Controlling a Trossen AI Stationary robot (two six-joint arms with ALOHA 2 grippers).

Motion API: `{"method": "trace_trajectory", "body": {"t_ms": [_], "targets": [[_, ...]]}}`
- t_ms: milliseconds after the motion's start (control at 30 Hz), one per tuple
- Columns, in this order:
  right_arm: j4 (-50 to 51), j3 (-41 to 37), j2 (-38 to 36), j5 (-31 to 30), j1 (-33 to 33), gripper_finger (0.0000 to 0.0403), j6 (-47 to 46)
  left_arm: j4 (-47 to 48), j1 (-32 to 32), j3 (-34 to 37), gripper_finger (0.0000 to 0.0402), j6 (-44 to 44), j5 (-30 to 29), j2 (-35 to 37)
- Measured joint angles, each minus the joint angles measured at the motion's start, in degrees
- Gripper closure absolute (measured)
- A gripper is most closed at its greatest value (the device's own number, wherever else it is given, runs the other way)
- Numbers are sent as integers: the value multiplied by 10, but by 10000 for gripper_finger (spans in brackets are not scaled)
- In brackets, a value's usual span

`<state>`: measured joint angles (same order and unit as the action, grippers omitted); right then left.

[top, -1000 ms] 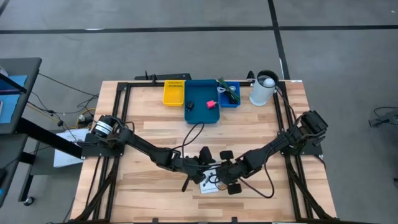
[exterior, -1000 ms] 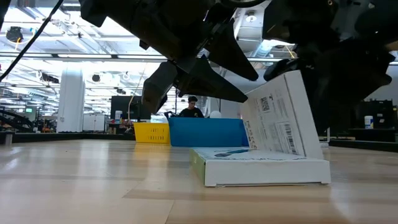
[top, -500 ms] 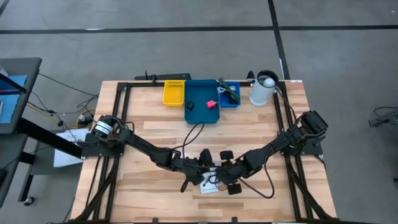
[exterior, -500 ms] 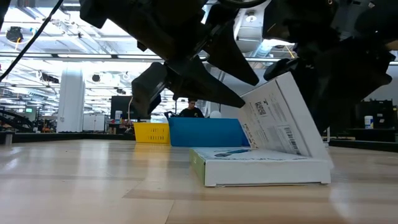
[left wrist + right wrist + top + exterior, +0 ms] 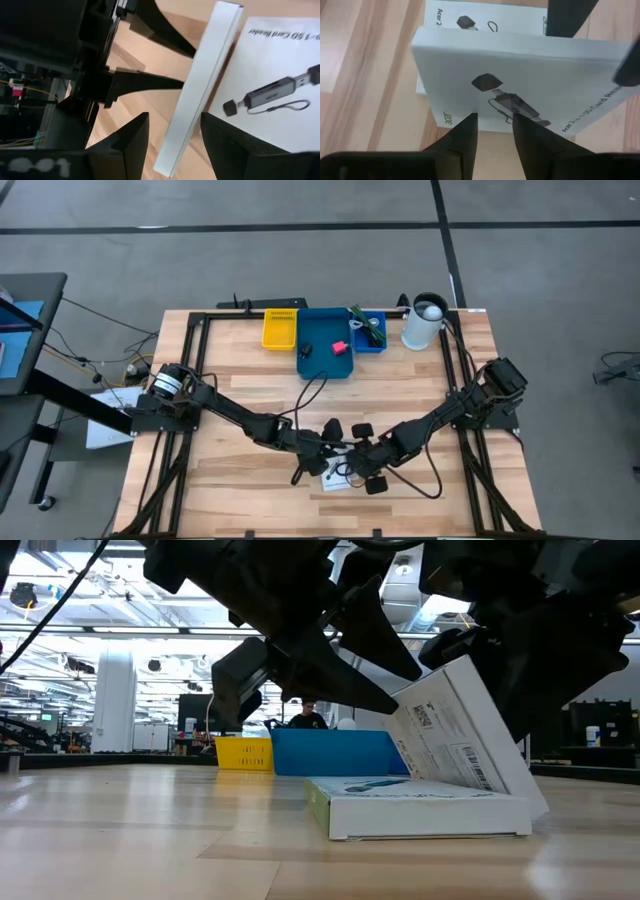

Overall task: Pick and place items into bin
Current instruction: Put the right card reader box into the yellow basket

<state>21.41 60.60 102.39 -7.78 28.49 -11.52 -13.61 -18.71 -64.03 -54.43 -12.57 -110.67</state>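
Below, tilted box [image 5: 462,730] between jaws — flat box [image 5: 420,808] under

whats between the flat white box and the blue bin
Wooden table, with the claws and a thin black cable over it, lies between the flat white box and the blue bin; the high view shows it.

Two dark, matte-black jointed arms, slim links between bulkier joints. Silver, round motor cap with dark rings at left arm [image 5: 166,384] base; blocky black housing at right arm [image 5: 497,383] base. Thin black cable looped beside each forearm. Left claw [image 5: 172,137] and right claw [image 5: 495,131]: tapering, flat black fingers.
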Motion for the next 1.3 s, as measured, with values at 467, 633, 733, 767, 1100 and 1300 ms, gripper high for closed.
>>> {"method": "trace_trajectory", "body": {"t_ms": [467,633,733,767,1100,1300], "targets": [[5,-1,0,2,1,285,0,-41,1,-17,288,-11,14,-63],[13,-1,0,1,1,285,0,-28,-1,-46,304,-26,-23,-94],[13,-1,0,0,1,285,0,-12,-7,-55,319,-31,-45,-94],[13,-1,0,-1,1,285,0,-6,-10,-58,325,-32,-57,-93],[15,0,-1,-24,-2,285,-1,123,-33,-64,364,-37,-184,-46],[16,1,-1,-36,-1,285,0,234,-38,-64,364,22,-289,3]]}}
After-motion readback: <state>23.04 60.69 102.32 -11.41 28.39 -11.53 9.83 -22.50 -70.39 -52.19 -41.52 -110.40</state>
